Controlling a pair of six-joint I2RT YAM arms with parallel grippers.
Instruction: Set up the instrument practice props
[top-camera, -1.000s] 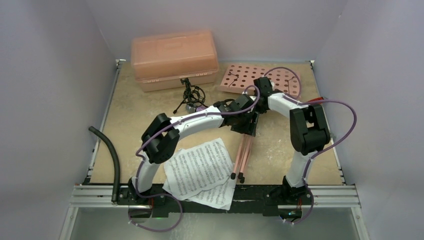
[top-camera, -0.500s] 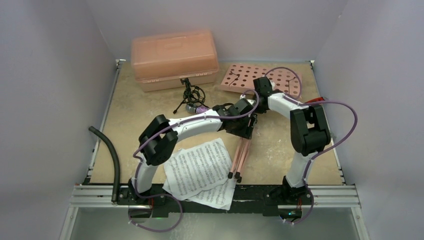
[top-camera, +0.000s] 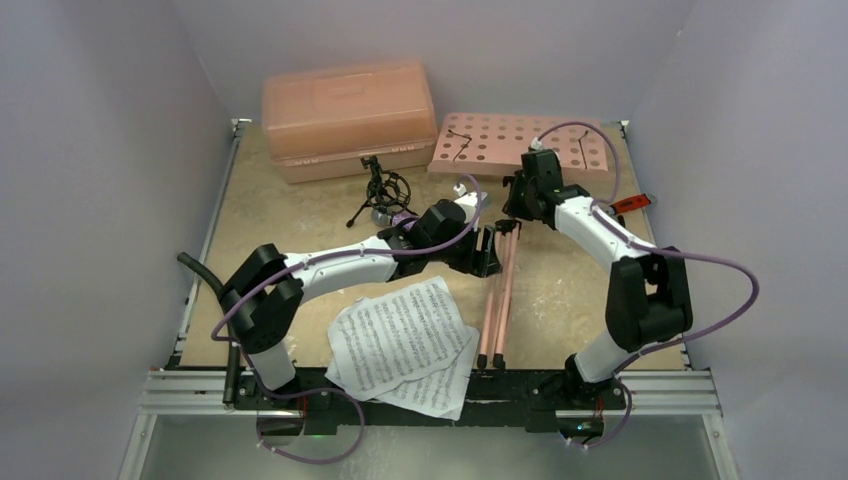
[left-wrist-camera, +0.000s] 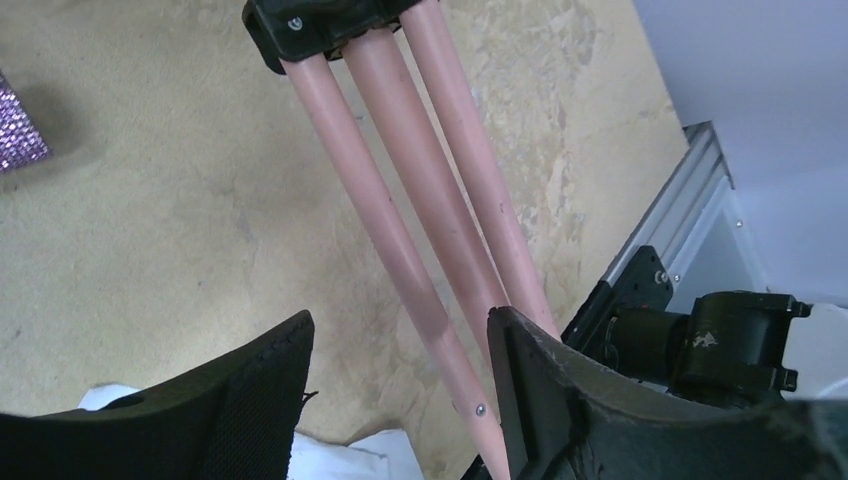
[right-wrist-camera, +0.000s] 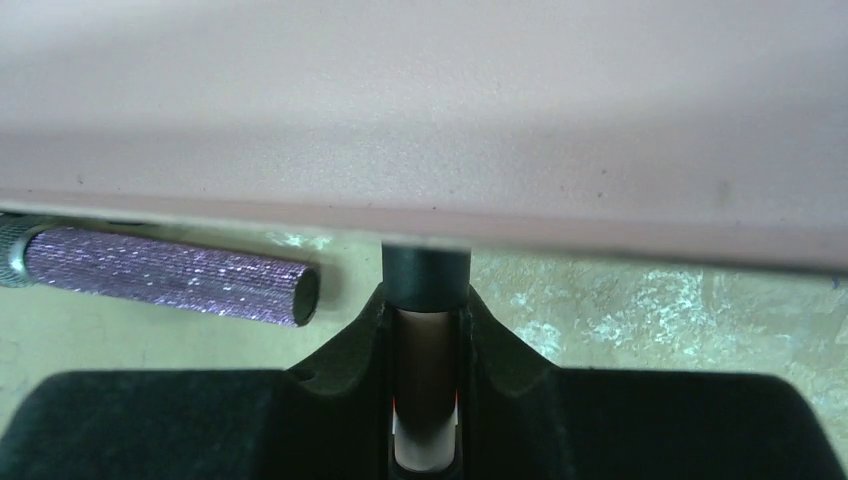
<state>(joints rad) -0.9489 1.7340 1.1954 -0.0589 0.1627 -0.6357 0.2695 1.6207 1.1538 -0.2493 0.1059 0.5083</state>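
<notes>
1. Top external view gives you the pink perforated music stand (top-camera: 490, 150) lying just right of the salmon-pink case (top-camera: 348, 118). Its holed panel sits level with the case's front. Its three pink legs (top-camera: 497, 300) are folded together and run from the panel toward the near edge, ending in black tips.
2. Just in front of the case, the black tripod mic stand (top-camera: 377, 188) stands upright, with the purple glitter microphone (top-camera: 393, 216) lying at its feet. The sheet-music pages (top-camera: 400, 335) lie overlapping well in front of the case, just left of the leg tips.
3. Against a second ago, the panel has moved back and squared up beside the case, and you see more of its face. The legs slanted leftward then; now they point almost straight forward, with their feet further from the pages.
4. Your left arm has dropped lower and stretched out, its elbow swung away leftward. Your right arm's elbow has slid toward the near edge.
5. The left gripper (top-camera: 487, 250) sits in front of the case's right end, beside the leg hub. Its fingers (left-wrist-camera: 250, 400) are spread wide with two of the legs passing beneath the right-hand one; you cannot tell whether they touch.
6. The right gripper (right-wrist-camera: 425, 300) reaches to the panel right of the case. Its fingers are pinched on the pole (right-wrist-camera: 424, 400) just under a black collar (right-wrist-camera: 425, 270).
</notes>
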